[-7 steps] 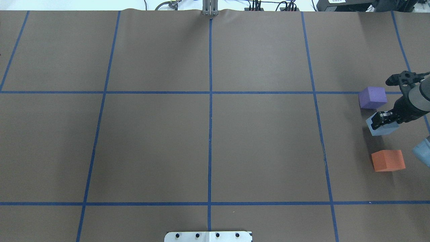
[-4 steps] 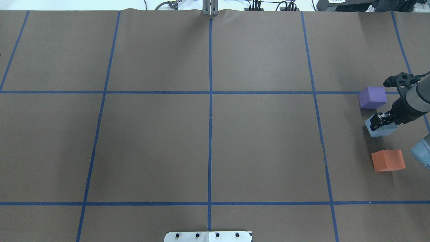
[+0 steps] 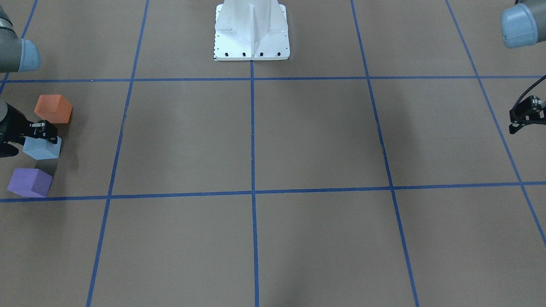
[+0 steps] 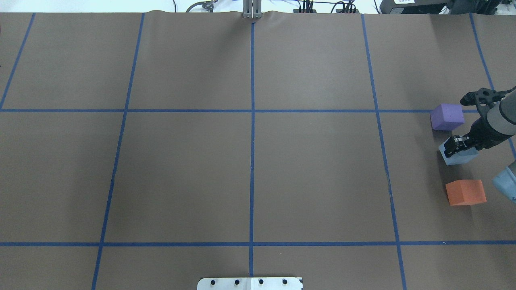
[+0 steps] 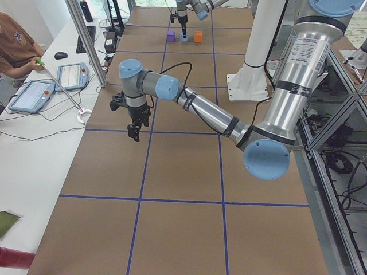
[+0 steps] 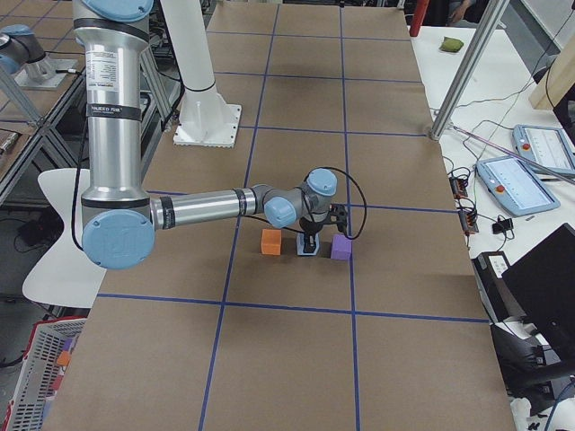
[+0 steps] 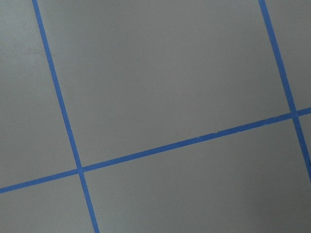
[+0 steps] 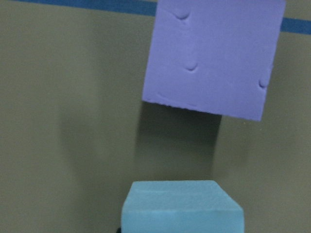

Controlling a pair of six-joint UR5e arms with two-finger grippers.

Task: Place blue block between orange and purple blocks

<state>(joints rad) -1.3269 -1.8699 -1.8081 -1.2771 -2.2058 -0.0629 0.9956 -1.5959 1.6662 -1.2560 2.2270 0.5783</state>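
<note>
The light blue block (image 4: 459, 158) sits between the purple block (image 4: 446, 117) and the orange block (image 4: 465, 192) at the table's right edge. My right gripper (image 4: 455, 146) is opening around the blue block from above. I cannot tell whether the block rests on the paper or hangs just above it. In the front-facing view the blue block (image 3: 42, 150) lies between orange (image 3: 53, 108) and purple (image 3: 30, 182). The right wrist view shows the blue block (image 8: 182, 206) close and the purple block (image 8: 214, 58) beyond. My left gripper (image 5: 133, 132) hovers over bare paper; it is open.
Brown paper with a blue tape grid (image 4: 252, 110) covers the table. The white robot base plate (image 3: 251, 32) stands at the table's near middle. An operator and tablets (image 5: 34, 91) are beyond the far edge.
My right gripper with the blue block has shifted very slightly between the purple and orange blocks. Those two blocks have not moved.
</note>
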